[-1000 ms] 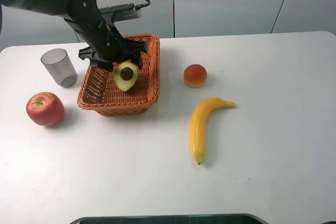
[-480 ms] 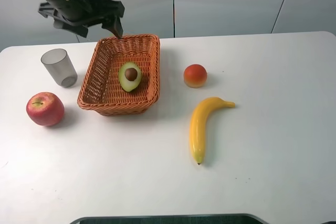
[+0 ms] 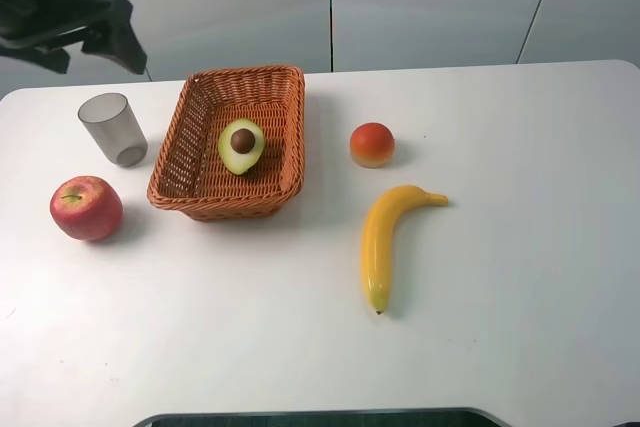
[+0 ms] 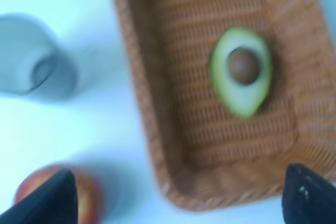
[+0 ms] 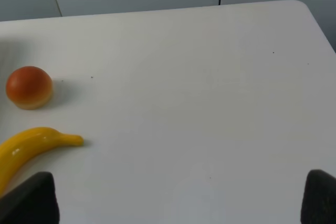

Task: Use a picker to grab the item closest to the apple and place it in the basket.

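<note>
A halved avocado (image 3: pixel 241 145) with its brown pit lies face up inside the orange wicker basket (image 3: pixel 225 209). The red apple (image 3: pixel 86 207) rests on the table left of the basket. My left gripper (image 3: pixel 90 47) hangs high above the table's far left corner, clear of the basket. In the blurred left wrist view it (image 4: pixel 178 203) is open and empty, with the avocado (image 4: pixel 242 72), basket (image 4: pixel 136 77) and apple (image 4: pixel 86 192) below. My right gripper (image 5: pixel 173 203) is open over bare table and does not show in the high view.
A grey translucent cup (image 3: pixel 112 128) stands upright between the apple and the table's back edge, beside the basket. An orange-red round fruit (image 3: pixel 371 143) and a yellow banana (image 3: pixel 385 237) lie right of the basket.
My left gripper let go of the avocado, rose out of the basket and withdrew up and to the left. The avocado now lies alone in the basket.
</note>
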